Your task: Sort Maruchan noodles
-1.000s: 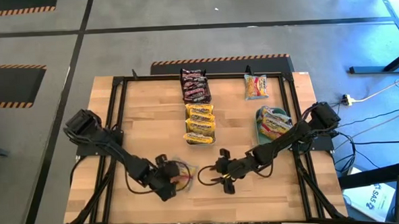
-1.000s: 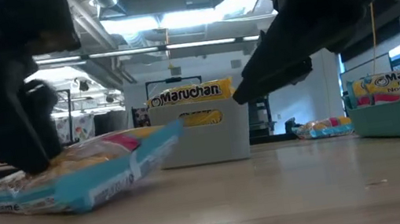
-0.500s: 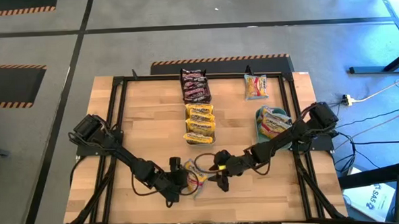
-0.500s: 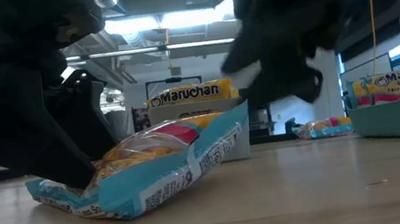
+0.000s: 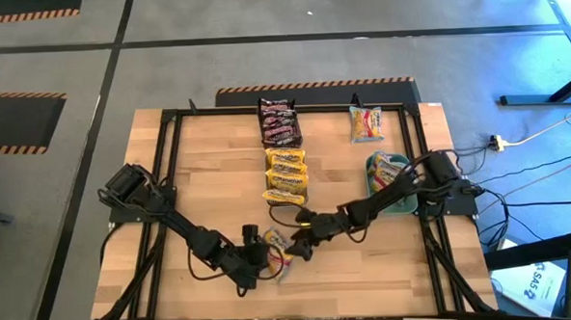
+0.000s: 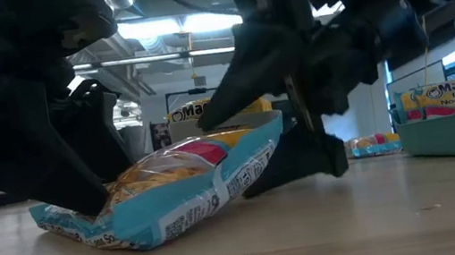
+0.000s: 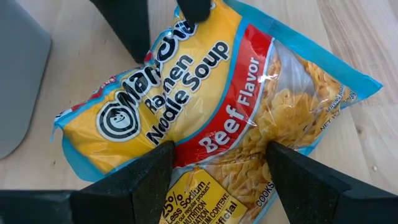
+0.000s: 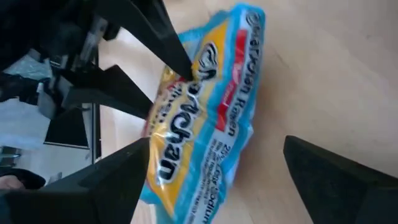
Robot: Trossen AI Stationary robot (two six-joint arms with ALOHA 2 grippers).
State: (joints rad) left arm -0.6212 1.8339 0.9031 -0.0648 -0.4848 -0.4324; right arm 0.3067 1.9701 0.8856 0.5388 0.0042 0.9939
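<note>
The packet [image 5: 275, 254] in play, a yellow beef ramen with blue edges, lies on the table [image 5: 199, 164] toward the near edge from the clear bin [image 5: 286, 175], tilted up on one side in the low view. The left gripper [image 5: 258, 257] is at the packet's left side with its fingers [image 7: 134, 180] apart around the edge; whether they press it or only straddle it I cannot tell. The right gripper [image 5: 302, 243] is at the opposite side, fingers [image 8: 109, 180] spread wide, one tip on or just over the packet (contact not clear). The packet's long axis runs roughly across the line from one gripper to the other, so both are equally near; a handover or regrip probably turns on which side is freed first. As for containers: the clear bin holds yellow packets [image 5: 286, 170]; beyond it, dark brown-red packets [image 5: 277, 122] sit in a stack whose bin is hard to make out; the teal bin [image 5: 372, 181], right of the clear bin, holds orange-yellow packets [image 5: 392, 173]. One more packet [image 5: 366, 124] lies loose on the table, beyond the teal bin.
</note>
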